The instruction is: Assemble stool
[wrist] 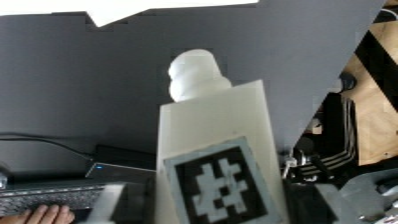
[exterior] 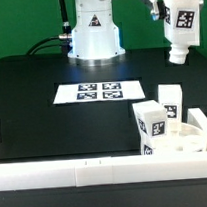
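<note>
Robot fingers (exterior: 177, 54) pinch a white blocky tagged plastic leg (exterior: 179, 26) aloft; keep it upright over the round white seat (exterior: 186, 138).

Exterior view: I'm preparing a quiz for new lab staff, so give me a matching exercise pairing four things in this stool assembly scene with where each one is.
Things:
1. loose leg
2. marker board
3. seat
4. border rail

Places:
A. at the exterior view's lower right, with upright legs on it
B. in the air, gripped by the pincer
C. along the exterior view's bottom edge
D. flat on the table in front of the robot base

Pairs: 1-B, 2-D, 3-A, 4-C
</note>
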Robot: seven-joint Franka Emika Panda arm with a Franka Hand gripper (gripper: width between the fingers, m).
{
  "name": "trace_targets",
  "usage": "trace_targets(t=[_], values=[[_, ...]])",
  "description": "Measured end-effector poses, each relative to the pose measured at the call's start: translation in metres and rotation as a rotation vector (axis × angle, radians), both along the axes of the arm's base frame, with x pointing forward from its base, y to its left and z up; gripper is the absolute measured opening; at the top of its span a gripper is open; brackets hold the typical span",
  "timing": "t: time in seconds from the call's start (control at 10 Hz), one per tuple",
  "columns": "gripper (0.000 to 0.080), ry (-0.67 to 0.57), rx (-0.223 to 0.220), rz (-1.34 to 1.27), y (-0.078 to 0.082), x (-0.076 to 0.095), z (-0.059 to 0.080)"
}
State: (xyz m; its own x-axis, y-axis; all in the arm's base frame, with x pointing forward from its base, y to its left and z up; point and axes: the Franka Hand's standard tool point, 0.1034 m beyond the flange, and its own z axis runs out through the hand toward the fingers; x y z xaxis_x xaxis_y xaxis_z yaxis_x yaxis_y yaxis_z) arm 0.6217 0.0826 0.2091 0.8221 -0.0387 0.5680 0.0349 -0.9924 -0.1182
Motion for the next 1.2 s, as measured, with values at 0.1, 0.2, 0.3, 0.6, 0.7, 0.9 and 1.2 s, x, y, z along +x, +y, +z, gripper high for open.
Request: trace_targets(t=[0.1,0.2,0.3,0.6,0.7,0.9,1.2], values=[[0.0324,0.016,0.002,-0.010,-0.004,0.001,-0.013],[0.0323,0.039,0.009,-0.016,-0.008,0.007,-0.034],[0.0323,0.033,0.016,-0.032,-0.008,0.014,-0.048],[0.0323,0.043,0.045,-0.047,0.002,0.010,-0.060],[0.0323,0.044,0.044,-0.050,0.000,0.011,-0.060],[0.0323,0.060,0.049,-0.058,-0.005,0.007,-0.070],[0.0323,0.093,0.116,-0.098,0.002,0.009,-0.096]])
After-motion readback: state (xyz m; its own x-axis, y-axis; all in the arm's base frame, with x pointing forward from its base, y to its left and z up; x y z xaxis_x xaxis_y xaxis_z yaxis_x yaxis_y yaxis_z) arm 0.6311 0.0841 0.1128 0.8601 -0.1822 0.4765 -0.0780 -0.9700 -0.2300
